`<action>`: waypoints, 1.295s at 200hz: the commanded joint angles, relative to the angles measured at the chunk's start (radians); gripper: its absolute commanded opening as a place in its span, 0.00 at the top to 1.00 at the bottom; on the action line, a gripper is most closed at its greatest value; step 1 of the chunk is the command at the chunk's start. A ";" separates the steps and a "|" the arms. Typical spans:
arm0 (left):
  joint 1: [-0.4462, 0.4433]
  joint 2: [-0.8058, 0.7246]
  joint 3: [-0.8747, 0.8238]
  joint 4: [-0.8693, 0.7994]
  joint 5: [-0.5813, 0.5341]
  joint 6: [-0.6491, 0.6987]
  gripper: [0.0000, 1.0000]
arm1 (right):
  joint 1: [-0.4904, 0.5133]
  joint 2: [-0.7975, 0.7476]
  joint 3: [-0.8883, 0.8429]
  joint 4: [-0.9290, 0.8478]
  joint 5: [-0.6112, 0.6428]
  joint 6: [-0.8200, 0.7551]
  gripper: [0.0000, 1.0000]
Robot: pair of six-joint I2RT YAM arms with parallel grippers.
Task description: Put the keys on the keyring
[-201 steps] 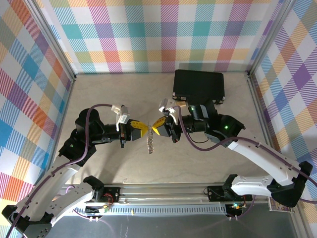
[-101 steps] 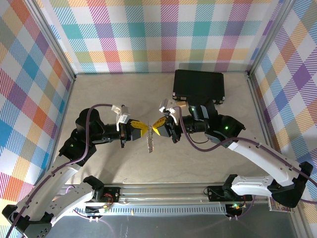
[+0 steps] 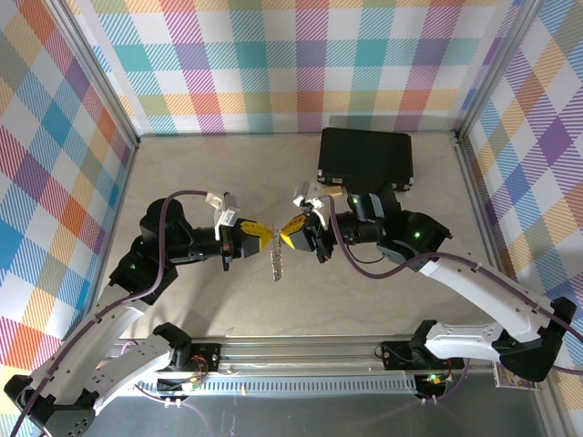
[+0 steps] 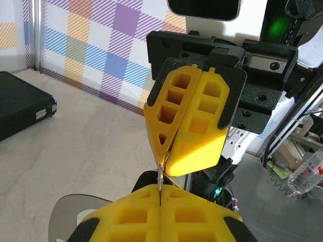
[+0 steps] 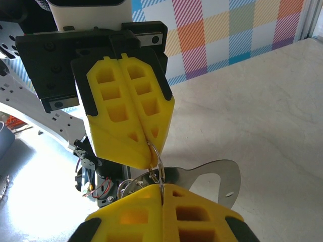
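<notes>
left gripper (image 4: 160, 194): fingers together, pinching a thin metal edge of the keyring (image 5: 157, 160). right gripper (image 5: 161, 194): fingers together, clamped on the same wire loop from the opposite side. the two sets of tips meet nose to nose, almost touching, held above mid-table (image 3: 182, 173). keyring sits between the tips, off the surface. a flat silver piece (image 5: 214, 174) with a cut-out shows just behind my right fingers; cannot tell how it joins. the chain (image 3: 276, 264) hangs down below the tips. key too small to pick out. far side: black case (image 3: 364, 157), flat, well apart.
</notes>
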 commanded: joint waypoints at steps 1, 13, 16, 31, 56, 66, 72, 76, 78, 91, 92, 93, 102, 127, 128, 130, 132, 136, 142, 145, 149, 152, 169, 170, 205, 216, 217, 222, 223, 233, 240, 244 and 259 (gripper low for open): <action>-0.009 -0.011 -0.008 0.060 0.016 0.008 1.00 | 0.004 0.003 0.019 0.026 -0.002 -0.007 1.00; -0.009 -0.009 -0.009 0.062 0.017 0.006 1.00 | 0.004 0.003 0.018 0.026 -0.004 -0.007 1.00; -0.008 -0.009 -0.008 0.062 0.018 0.006 1.00 | 0.004 0.003 0.018 0.027 -0.004 -0.008 1.00; -0.009 -0.009 -0.009 0.065 0.019 0.006 1.00 | 0.004 -0.001 0.015 0.030 -0.005 -0.004 1.00; -0.009 -0.008 -0.009 0.066 0.021 0.005 1.00 | 0.005 0.002 0.018 0.031 -0.008 -0.005 1.00; -0.008 -0.009 -0.008 0.066 0.022 0.004 1.00 | 0.005 0.003 0.018 0.031 -0.010 -0.005 1.00; -0.009 -0.009 -0.009 0.064 0.022 0.004 1.00 | 0.004 0.006 0.018 0.031 -0.011 -0.005 1.00; -0.009 -0.009 -0.008 0.064 0.022 0.004 1.00 | 0.004 0.005 0.018 0.032 -0.010 -0.007 1.00; -0.009 -0.009 -0.009 0.064 0.021 0.004 1.00 | 0.004 0.005 0.019 0.031 -0.012 -0.007 1.00; -0.009 -0.008 -0.007 0.060 0.023 0.006 1.00 | 0.005 0.009 0.022 0.032 -0.014 -0.008 1.00; -0.009 -0.008 -0.006 0.060 0.023 0.006 1.00 | 0.005 0.008 0.022 0.032 -0.015 -0.009 1.00; -0.009 -0.008 -0.006 0.060 0.022 0.007 1.00 | 0.005 0.008 0.023 0.032 -0.014 -0.009 1.00; -0.008 -0.006 -0.004 0.057 0.023 0.010 1.00 | 0.004 0.010 0.026 0.034 -0.019 -0.008 1.00; -0.009 -0.005 -0.003 0.047 0.028 0.015 1.00 | 0.006 0.011 0.029 0.037 -0.032 -0.006 1.00; -0.009 -0.005 -0.003 0.046 0.027 0.015 1.00 | 0.005 0.011 0.029 0.037 -0.033 -0.006 1.00; -0.008 -0.006 -0.002 0.046 0.027 0.016 1.00 | 0.005 0.012 0.029 0.036 -0.034 -0.005 1.00; -0.009 -0.006 -0.002 0.045 0.027 0.016 1.00 | 0.004 0.012 0.029 0.037 -0.034 -0.006 1.00; -0.009 -0.007 -0.003 0.043 0.027 0.017 1.00 | 0.005 0.010 0.029 0.037 -0.035 -0.005 1.00; -0.009 -0.009 -0.004 0.040 0.025 0.018 1.00 | 0.005 0.010 0.031 0.033 -0.035 -0.006 1.00; -0.009 -0.010 -0.005 0.038 0.026 0.019 1.00 | 0.004 0.010 0.031 0.033 -0.035 -0.006 1.00; -0.009 -0.009 -0.003 0.036 0.025 0.019 1.00 | 0.005 0.011 0.031 0.031 -0.035 -0.005 1.00; -0.009 -0.009 -0.002 0.036 0.025 0.020 1.00 | 0.004 0.011 0.031 0.031 -0.035 -0.006 1.00; -0.009 -0.007 0.000 0.033 0.029 0.024 1.00 | 0.004 0.012 0.032 0.032 -0.044 -0.005 1.00; -0.009 -0.006 0.000 0.032 0.029 0.024 1.00 | 0.004 0.012 0.032 0.032 -0.044 -0.005 1.00; -0.009 -0.001 0.006 0.014 0.028 0.040 1.00 | 0.005 0.013 0.037 0.039 -0.059 0.001 1.00; -0.009 0.002 0.008 0.007 0.028 0.045 1.00 | 0.004 0.011 0.039 0.037 -0.062 0.001 1.00; -0.009 0.002 0.008 0.007 0.029 0.046 1.00 | 0.005 0.011 0.040 0.037 -0.063 0.002 1.00; -0.009 0.003 0.008 0.004 0.029 0.049 1.00 | 0.005 0.012 0.041 0.034 -0.064 0.004 1.00; -0.009 0.002 0.008 0.004 0.029 0.049 1.00 | 0.005 0.012 0.041 0.034 -0.064 0.004 1.00; -0.009 0.001 0.010 0.002 0.029 0.050 1.00 | 0.005 0.011 0.041 0.032 -0.067 0.001 1.00; -0.009 0.003 0.009 0.002 0.029 0.052 1.00 | 0.005 0.012 0.043 0.032 -0.068 0.002 1.00; -0.009 0.003 0.009 0.002 0.030 0.052 1.00 | 0.005 0.012 0.043 0.032 -0.069 0.004 1.00; -0.008 0.005 0.012 -0.006 0.029 0.057 1.00 | 0.004 0.014 0.047 0.029 -0.073 0.003 1.00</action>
